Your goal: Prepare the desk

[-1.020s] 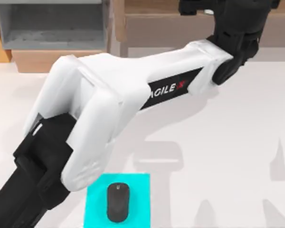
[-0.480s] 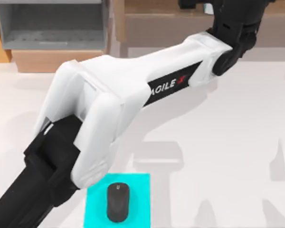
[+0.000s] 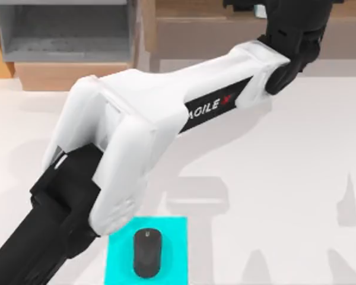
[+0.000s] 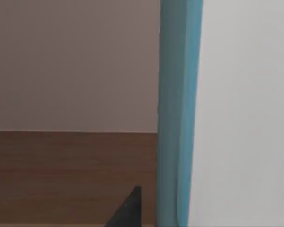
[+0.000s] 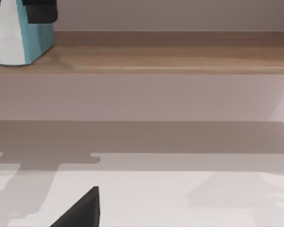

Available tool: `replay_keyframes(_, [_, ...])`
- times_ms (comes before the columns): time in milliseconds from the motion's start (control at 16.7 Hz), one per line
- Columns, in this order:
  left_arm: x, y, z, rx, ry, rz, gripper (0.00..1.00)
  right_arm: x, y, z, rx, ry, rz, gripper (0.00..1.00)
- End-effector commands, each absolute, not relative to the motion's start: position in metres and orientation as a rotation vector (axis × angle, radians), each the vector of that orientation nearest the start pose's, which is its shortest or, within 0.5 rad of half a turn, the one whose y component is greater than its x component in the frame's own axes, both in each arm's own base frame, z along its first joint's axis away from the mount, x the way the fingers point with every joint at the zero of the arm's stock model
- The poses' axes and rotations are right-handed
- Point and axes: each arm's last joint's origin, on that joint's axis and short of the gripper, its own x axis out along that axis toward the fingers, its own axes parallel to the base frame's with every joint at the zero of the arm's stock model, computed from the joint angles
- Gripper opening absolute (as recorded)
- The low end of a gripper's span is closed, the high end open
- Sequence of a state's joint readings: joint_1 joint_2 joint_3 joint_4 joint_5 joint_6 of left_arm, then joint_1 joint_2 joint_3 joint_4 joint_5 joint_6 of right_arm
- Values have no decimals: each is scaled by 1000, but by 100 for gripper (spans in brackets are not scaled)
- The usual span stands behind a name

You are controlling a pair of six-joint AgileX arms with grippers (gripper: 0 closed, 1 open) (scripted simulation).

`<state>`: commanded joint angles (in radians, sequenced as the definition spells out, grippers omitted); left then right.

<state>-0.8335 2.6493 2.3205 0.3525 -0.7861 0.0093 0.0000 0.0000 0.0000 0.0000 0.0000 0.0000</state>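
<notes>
My left arm stretches diagonally across the desk, from the lower left up to the wooden shelf at the back, where its gripper sits by a teal-and-white book standing upright; I cannot tell whether it is grasping it. Near the front edge a black mouse lies on the cyan pad. From my right wrist I see that book on the shelf board

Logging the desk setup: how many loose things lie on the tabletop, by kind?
Black mouse: 1
Cyan pad: 1
Total: 2, the mouse lying on the pad, on the desk.
</notes>
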Motion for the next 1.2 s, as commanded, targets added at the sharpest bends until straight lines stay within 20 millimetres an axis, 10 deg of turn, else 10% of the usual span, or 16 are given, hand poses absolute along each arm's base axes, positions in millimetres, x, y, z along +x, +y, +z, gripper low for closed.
replay_keyframes(420, [425,-423,204,-13,-11,-17,2,106,-1,160,0,0,0,100])
replay_keyframes(1200, [414,-425,209,-11,-12,-22,0,106,-1,160,0,0,0,100])
